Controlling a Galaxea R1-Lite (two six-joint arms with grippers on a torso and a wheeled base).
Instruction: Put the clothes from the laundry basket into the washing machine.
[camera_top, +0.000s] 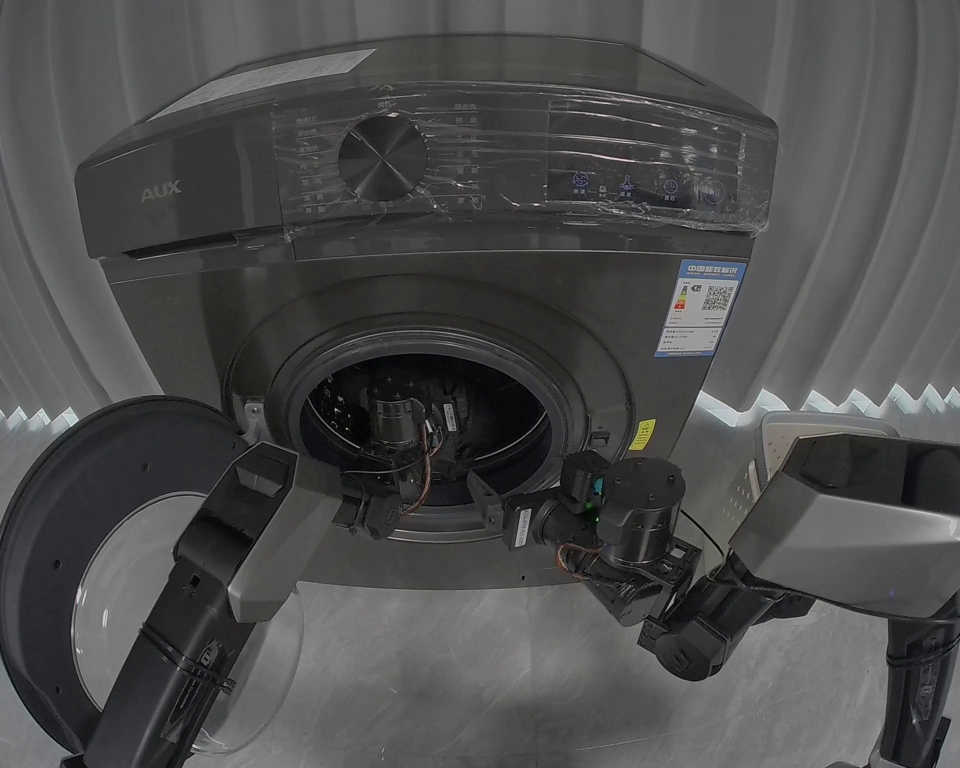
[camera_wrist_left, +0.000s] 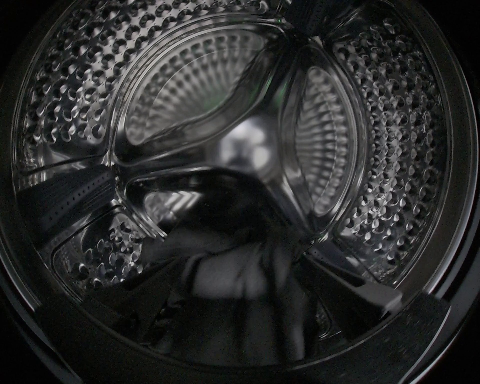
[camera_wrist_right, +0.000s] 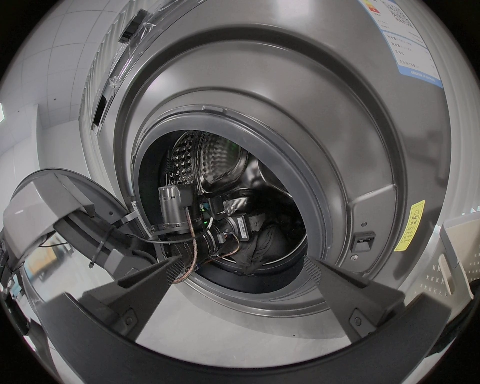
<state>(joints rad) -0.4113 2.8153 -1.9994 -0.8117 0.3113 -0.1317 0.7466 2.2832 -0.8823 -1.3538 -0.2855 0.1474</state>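
Note:
The grey washing machine (camera_top: 430, 290) stands with its round door (camera_top: 90, 520) swung open on the left. My left arm is inside the drum (camera_wrist_left: 390, 125). The left gripper (camera_wrist_left: 240, 260) is open there, its fingers (camera_wrist_left: 370, 295) spread wide. A dark heap of clothes (camera_wrist_left: 235, 285) lies on the drum floor between them, and the same dark clothes (camera_wrist_right: 262, 242) sit just behind the door seal. My right gripper (camera_top: 495, 515) hangs outside, below the right of the opening. It is open with nothing between its fingers (camera_wrist_right: 350, 295). The white laundry basket (camera_top: 790, 430) stands to the right of the machine.
The open door takes up the floor space at the left beside my left arm. Grey floor (camera_top: 450, 660) lies in front of the machine. A pleated curtain (camera_top: 860, 200) hangs behind it. The basket's perforated rim (camera_wrist_right: 460, 240) is close to my right arm.

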